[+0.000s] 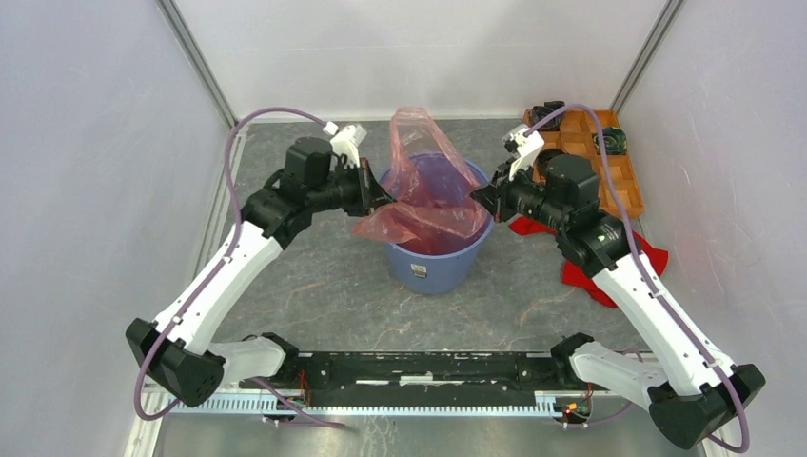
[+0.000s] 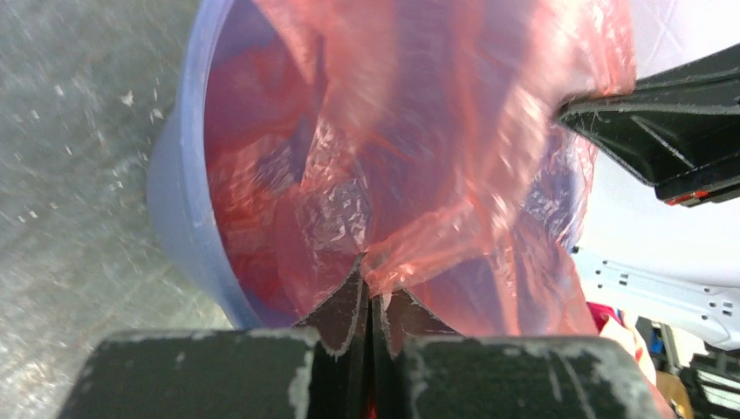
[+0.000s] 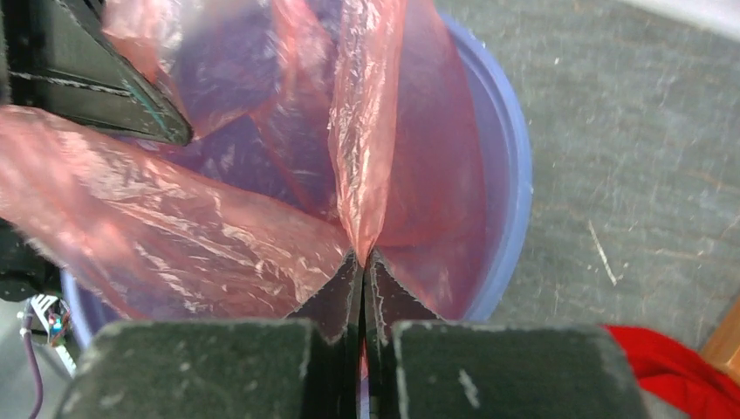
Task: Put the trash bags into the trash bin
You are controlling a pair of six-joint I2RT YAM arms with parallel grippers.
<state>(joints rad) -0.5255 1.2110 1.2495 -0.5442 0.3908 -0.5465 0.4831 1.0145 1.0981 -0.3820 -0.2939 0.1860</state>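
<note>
The thin translucent red-pink trash bag [image 1: 428, 190] hangs partly inside the round blue bucket [image 1: 436, 262] at the table's middle, one flap standing up above the far rim. My left gripper [image 1: 383, 197] is shut on the bag's edge at the bucket's left rim; the left wrist view shows film [image 2: 410, 157] pinched between the tips [image 2: 373, 278] over the bucket [image 2: 179, 201]. My right gripper [image 1: 479, 202] is shut on the bag at the right rim; the right wrist view shows a fold of film [image 3: 366, 131] clamped at the tips [image 3: 361, 256] over the bucket [image 3: 515, 175].
An opaque red cloth [image 1: 609, 267] lies on the table right of the bucket, under the right arm, and shows in the right wrist view [image 3: 672, 367]. An orange compartmented tray [image 1: 595, 152] with dark items stands at the back right. White walls enclose the grey table.
</note>
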